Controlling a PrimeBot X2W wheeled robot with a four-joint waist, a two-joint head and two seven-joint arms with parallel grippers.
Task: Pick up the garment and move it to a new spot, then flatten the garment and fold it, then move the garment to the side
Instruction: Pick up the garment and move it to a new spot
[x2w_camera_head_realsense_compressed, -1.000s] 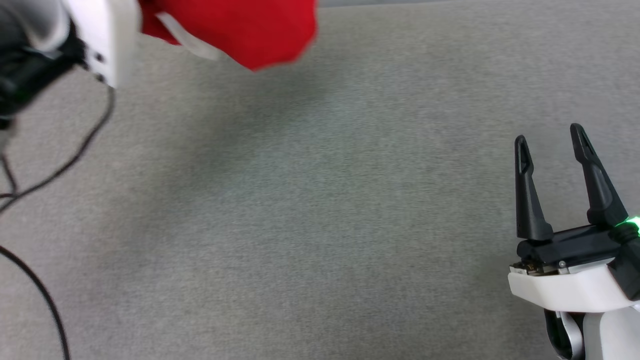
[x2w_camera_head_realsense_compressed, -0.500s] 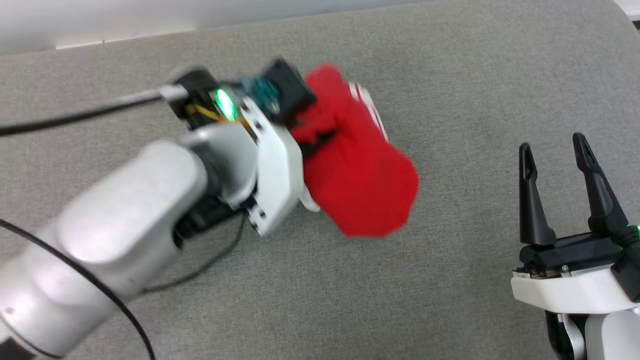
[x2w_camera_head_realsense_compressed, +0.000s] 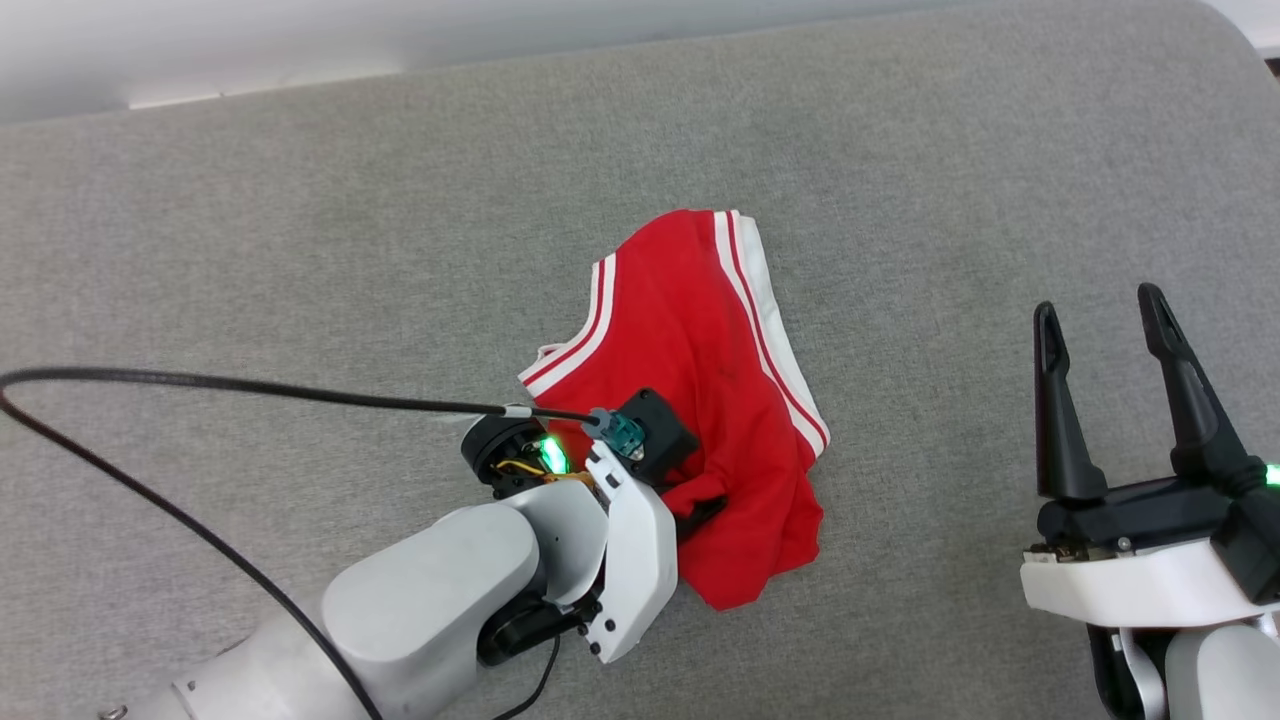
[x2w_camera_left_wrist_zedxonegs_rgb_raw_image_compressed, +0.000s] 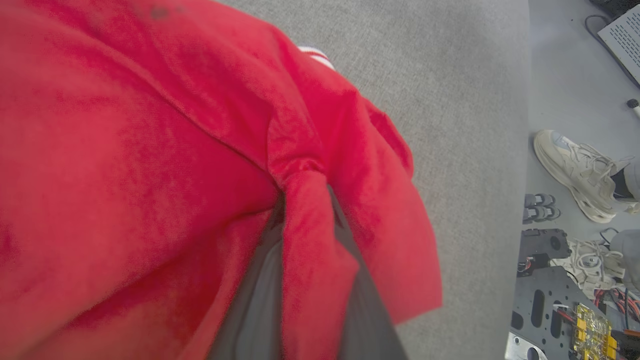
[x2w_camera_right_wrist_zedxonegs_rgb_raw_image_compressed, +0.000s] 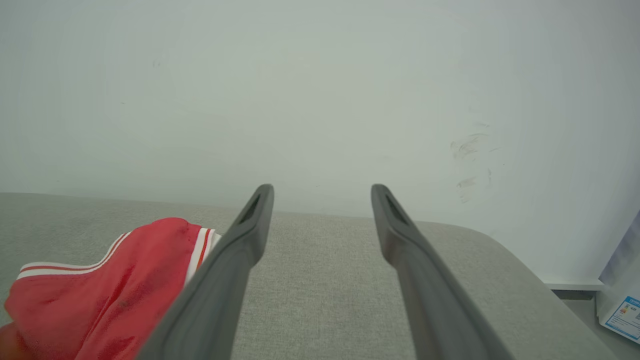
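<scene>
A: Starting at the left, what's there?

B: A black cable (x2w_camera_head_realsense_compressed: 250, 385) loops across the grey padded table (x2w_camera_head_realsense_compressed: 300, 200) to the left wrist. The left gripper (x2w_camera_head_realsense_compressed: 702, 508) comes in from 7 o'clock and has its fingers buried in the low edge of the garment (x2w_camera_head_realsense_compressed: 700, 380). In the left wrist view a ridge of red cloth is pinched between them.

A: And the garment itself?

B: It lies crumpled on the table just right of the head view's centre, with plain red facing up and no print in sight. Its long axis runs roughly 12 to 6, tipped a little toward 11 and 5. The striped trim faces 3 o'clock, a second striped opening faces 9 o'clock, and the bunched end hangs toward 6.

A: The right side?

B: The right gripper (x2w_camera_head_realsense_compressed: 1097, 298) hovers at 4 o'clock, fingers spread with nothing between them, well apart from the cloth.

A: So how far along is it?

B: Early, I'd say. The garment is on the table but not yet released, so the relocation looks nearly finished. Flattening, folding and moving it aside are all left.
</scene>
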